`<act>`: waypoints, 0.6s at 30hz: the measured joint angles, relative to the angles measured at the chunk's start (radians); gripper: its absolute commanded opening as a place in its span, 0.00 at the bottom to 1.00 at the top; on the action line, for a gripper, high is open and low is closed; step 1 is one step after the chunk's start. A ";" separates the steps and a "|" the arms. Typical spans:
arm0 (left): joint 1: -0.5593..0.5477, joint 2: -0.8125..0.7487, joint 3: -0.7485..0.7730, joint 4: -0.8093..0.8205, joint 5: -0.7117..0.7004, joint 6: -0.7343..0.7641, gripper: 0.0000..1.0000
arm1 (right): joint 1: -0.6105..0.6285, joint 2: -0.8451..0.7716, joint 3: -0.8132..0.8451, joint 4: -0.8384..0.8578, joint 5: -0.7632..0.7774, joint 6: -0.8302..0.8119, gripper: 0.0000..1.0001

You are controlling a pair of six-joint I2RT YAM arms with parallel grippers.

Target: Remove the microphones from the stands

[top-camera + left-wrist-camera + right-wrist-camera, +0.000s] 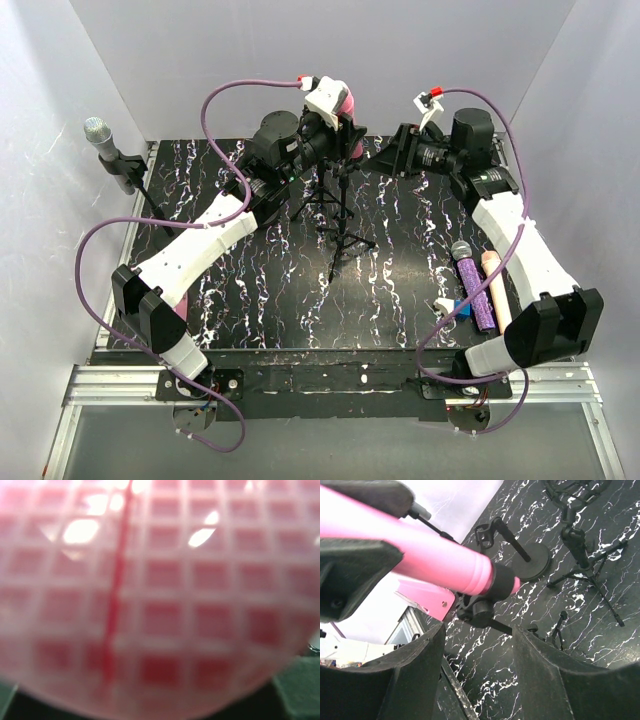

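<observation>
A pink microphone (346, 103) sits in the clip (479, 611) of a black tripod stand (338, 205) at the back middle of the table. My left gripper (322, 122) is shut on it; in the right wrist view its dark fingers (355, 572) clasp the pink body (440, 555) from both sides. The pink mesh head (160, 600) fills the left wrist view, blurred. My right gripper (388, 158) is open and empty just right of the stand, and its fingers (410, 680) sit below the clip without touching it.
A silver microphone (99, 135) stands on a stand at the far left edge. A purple microphone (476, 290) and a beige one (497, 290) lie at the right beside a blue object (455, 305). A round-base stand (532, 562) and another tripod (580, 550) stand farther off.
</observation>
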 measured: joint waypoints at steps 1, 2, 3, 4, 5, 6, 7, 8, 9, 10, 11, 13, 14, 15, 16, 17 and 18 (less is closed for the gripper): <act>0.000 0.000 0.000 0.000 0.000 0.000 0.00 | 0.000 0.013 0.007 0.001 0.002 0.006 0.61; 0.000 0.000 0.000 0.000 0.001 0.000 0.00 | 0.000 0.026 0.015 0.002 0.006 0.010 0.60; 0.000 0.000 0.000 0.000 0.001 0.000 0.00 | 0.000 0.039 0.021 0.003 0.013 0.013 0.60; 0.000 0.000 0.000 0.000 0.002 0.000 0.00 | 0.000 0.050 0.025 0.004 0.019 0.015 0.60; 0.000 0.000 0.000 0.000 0.003 0.000 0.00 | 0.000 0.059 0.028 0.004 0.024 0.016 0.59; 0.000 0.000 0.000 0.000 0.003 0.000 0.00 | 0.000 0.066 0.029 0.004 0.030 0.017 0.59; 0.000 0.000 0.000 0.000 0.004 0.000 0.00 | 0.000 0.072 0.029 0.004 0.034 0.017 0.58; 0.000 0.000 0.000 0.000 0.004 0.002 0.00 | 0.000 0.076 0.029 0.004 0.035 0.018 0.57; 0.000 0.000 0.000 0.000 0.004 0.002 0.00 | 0.000 0.077 0.029 0.004 0.034 0.018 0.57; 0.000 0.000 0.000 0.000 0.005 0.003 0.00 | 0.002 0.079 0.031 0.004 0.034 0.017 0.56; 0.001 0.000 0.000 0.000 0.005 0.003 0.00 | 0.005 0.079 0.035 0.004 0.034 0.016 0.56; 0.001 0.000 0.000 0.000 0.005 0.003 0.00 | 0.006 0.079 0.037 0.005 0.040 0.013 0.54; 0.001 0.000 0.000 0.000 0.005 0.003 0.00 | 0.008 0.079 0.037 0.004 0.042 0.009 0.53; 0.001 0.000 0.000 0.000 0.005 0.004 0.00 | 0.010 0.079 0.037 0.003 0.043 0.005 0.51; 0.001 0.000 -0.001 0.000 0.005 0.005 0.00 | 0.012 0.080 0.037 -0.001 0.043 -0.002 0.51; 0.001 -0.002 -0.004 0.001 0.005 0.005 0.00 | 0.013 0.080 0.037 -0.006 0.042 -0.008 0.50; 0.001 -0.003 -0.006 0.002 0.006 0.005 0.00 | 0.017 0.080 0.037 -0.013 0.042 -0.013 0.50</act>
